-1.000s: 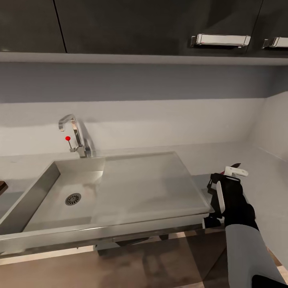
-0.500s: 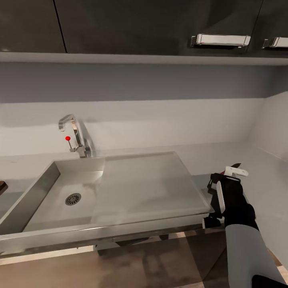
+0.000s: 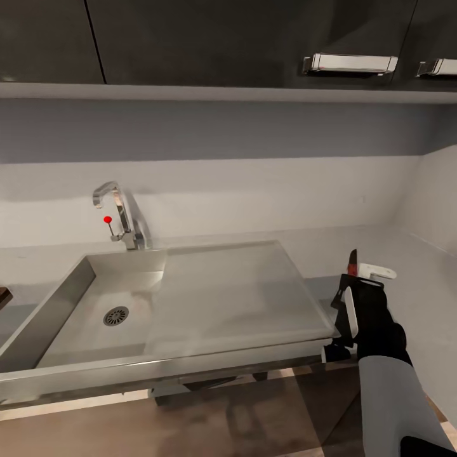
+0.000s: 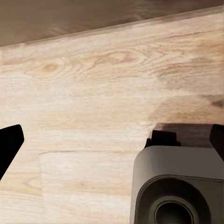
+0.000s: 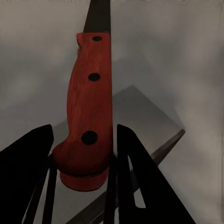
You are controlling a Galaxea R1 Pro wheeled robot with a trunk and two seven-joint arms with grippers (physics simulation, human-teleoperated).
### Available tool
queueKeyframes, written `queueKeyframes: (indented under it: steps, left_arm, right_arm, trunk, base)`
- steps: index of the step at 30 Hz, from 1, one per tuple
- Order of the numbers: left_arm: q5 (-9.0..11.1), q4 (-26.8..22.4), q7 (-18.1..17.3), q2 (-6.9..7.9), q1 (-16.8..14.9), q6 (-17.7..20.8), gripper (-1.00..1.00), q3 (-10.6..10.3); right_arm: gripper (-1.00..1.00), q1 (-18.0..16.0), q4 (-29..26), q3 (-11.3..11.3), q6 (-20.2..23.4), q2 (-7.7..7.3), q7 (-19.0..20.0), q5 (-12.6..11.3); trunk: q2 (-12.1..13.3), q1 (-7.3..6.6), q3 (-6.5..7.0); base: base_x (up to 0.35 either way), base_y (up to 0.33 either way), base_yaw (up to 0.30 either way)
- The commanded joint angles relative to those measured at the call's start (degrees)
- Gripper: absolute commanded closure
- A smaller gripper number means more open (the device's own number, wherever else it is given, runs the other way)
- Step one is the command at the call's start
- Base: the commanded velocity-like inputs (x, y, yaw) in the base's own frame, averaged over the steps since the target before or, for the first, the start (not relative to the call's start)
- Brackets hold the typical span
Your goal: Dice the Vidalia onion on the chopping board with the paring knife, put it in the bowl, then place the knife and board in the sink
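Observation:
My right gripper (image 3: 360,280) hovers over the countertop (image 3: 419,285) just right of the sink (image 3: 70,289) and is shut on the paring knife (image 3: 352,261). The knife's short dark blade points upward. In the right wrist view its red handle (image 5: 88,112) is pinched between the two black fingers (image 5: 32,158). The grey steel basin with its round drain (image 3: 115,315) holds nothing. A dark brown sliver of the chopping board (image 3: 3,296) shows at the far left edge. My left gripper (image 4: 116,135) hangs open over the wooden floor. Onion and bowl are out of view.
The chrome faucet (image 3: 120,212) with a red knob (image 3: 108,219) stands behind the basin. A flat drainboard (image 3: 235,292) lies between basin and right gripper. Dark wall cabinets (image 3: 254,38) hang overhead. A side wall (image 3: 438,197) closes the counter at right.
The knife has swung in the right gripper, its blade turning from pointing right to pointing upward; the gripper shifted slightly. The rest is unchanged.

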Motion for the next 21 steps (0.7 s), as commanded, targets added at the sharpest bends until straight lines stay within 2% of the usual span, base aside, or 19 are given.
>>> queueKeyframes:
  steps: [1, 11, 21]
  left_arm:
    - [0.5, 0.2, 0.1, -0.03, -0.1, -0.4, -1.0, -0.5]
    - [0.4, 0.2, 0.1, -0.03, -0.1, -0.4, -1.0, -0.5]
    - [0.4, 0.2, 0.1, -0.03, -0.1, -0.4, -1.0, -0.5]
  right_arm:
    - [1.0, -0.1, -0.1, -0.1, 0.4, 0.05, 0.2, 0.5]
    - [1.0, -0.1, -0.9, -0.1, 0.5, 0.04, 0.1, 0.5]
    - [1.0, -0.1, -9.7, 0.4, 1.7, 0.12, -2.4, 0.8]
  trunk:
    - [0.0, 0.0, -0.06]
    - [0.0, 0.0, -0.06]
    - [0.0, 0.0, -0.06]
  base:
    - [0.0, 0.0, 0.0]
    - [0.0, 0.0, 0.0]
    - [0.0, 0.0, 0.0]
